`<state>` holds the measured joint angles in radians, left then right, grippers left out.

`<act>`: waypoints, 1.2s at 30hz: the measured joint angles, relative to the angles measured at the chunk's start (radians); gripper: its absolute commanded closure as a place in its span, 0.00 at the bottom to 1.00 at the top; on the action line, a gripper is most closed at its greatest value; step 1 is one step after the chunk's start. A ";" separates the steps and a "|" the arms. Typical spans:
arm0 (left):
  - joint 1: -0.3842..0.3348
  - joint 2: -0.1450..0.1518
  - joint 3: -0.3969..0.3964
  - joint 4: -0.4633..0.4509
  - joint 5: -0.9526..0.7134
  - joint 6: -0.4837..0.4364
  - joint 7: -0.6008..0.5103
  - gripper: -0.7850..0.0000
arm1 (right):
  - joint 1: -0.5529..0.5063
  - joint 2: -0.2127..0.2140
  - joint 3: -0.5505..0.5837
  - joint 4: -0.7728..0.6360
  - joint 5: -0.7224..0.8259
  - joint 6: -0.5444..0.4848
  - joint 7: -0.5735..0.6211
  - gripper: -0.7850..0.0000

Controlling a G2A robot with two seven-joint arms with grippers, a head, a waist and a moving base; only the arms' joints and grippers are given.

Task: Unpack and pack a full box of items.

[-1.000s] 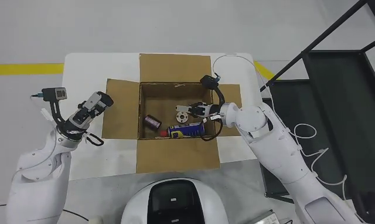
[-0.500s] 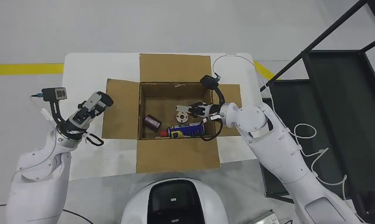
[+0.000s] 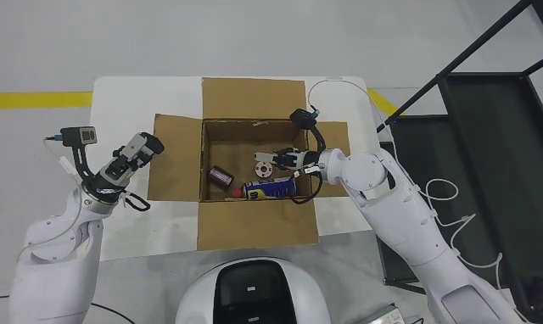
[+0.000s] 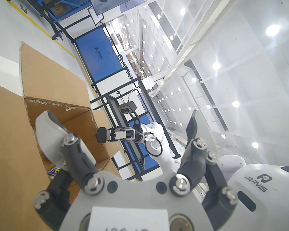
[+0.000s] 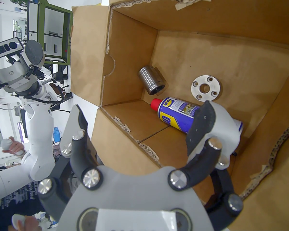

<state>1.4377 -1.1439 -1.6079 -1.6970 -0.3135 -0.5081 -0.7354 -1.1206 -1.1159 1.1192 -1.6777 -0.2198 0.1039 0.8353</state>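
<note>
Spray can [image 5: 175,118] in box [image 5: 231,25], near right gripper [image 5: 142,110]

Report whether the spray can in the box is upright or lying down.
Lying down. The spray can rests on its side on the floor of the box, with its red cap end near the metal cylinder.

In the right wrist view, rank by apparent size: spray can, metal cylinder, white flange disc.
1. spray can, clearly largest, though partly hidden.
2. metal cylinder and white flange disc look about alike; I won't rank them.
</note>
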 measured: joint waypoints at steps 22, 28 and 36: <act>0.000 0.000 0.000 0.000 0.000 0.000 0.000 0.00 | 0.000 0.000 0.000 0.000 0.000 0.000 0.000 0.00; 0.000 0.000 0.000 0.000 0.000 0.000 0.000 0.00 | 0.000 0.000 0.000 0.000 0.000 0.000 0.000 0.00; 0.000 0.000 0.000 0.000 0.000 0.000 0.000 0.00 | 0.005 0.000 -0.022 0.008 -0.028 0.014 0.016 0.00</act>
<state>1.4377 -1.1439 -1.6079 -1.6970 -0.3135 -0.5081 -0.7354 -1.1152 -1.1155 1.0973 -1.6694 -0.2482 0.1175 0.8514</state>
